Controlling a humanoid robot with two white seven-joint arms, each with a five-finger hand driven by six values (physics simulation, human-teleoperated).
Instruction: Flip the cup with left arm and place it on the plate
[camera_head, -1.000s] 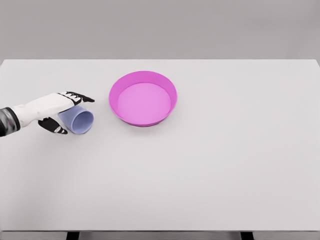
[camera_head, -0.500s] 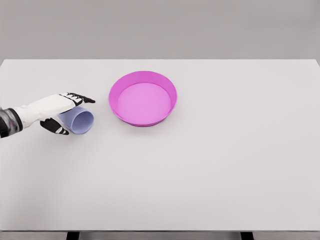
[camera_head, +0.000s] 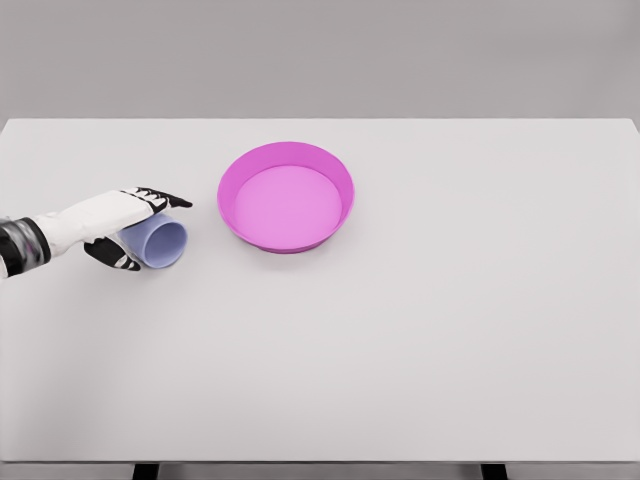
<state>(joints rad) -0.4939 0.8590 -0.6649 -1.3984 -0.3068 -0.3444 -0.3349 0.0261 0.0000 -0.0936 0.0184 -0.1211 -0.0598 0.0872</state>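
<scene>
The left hand (camera_head: 128, 226) clasps the lavender cup (camera_head: 158, 242) lying sideways, fingers above, thumb below, left of the magenta plate (camera_head: 232, 212).

One view only, head cam: looks down & forward from above the near edge of the white table (camera_head: 420, 350), far edge level across the top w/ grey wall behind. Mid distance, whole tabletop in frame, near-edge legs just showing at bottom. Left arm (camera_head: 60, 225) enters from pic's left edge

cup (camera_head: 160, 242) lavender | plate (camera_head: 286, 196) magenta | table (camera_head: 450, 330) white | hand (camera_head: 120, 225) white-black
</scene>
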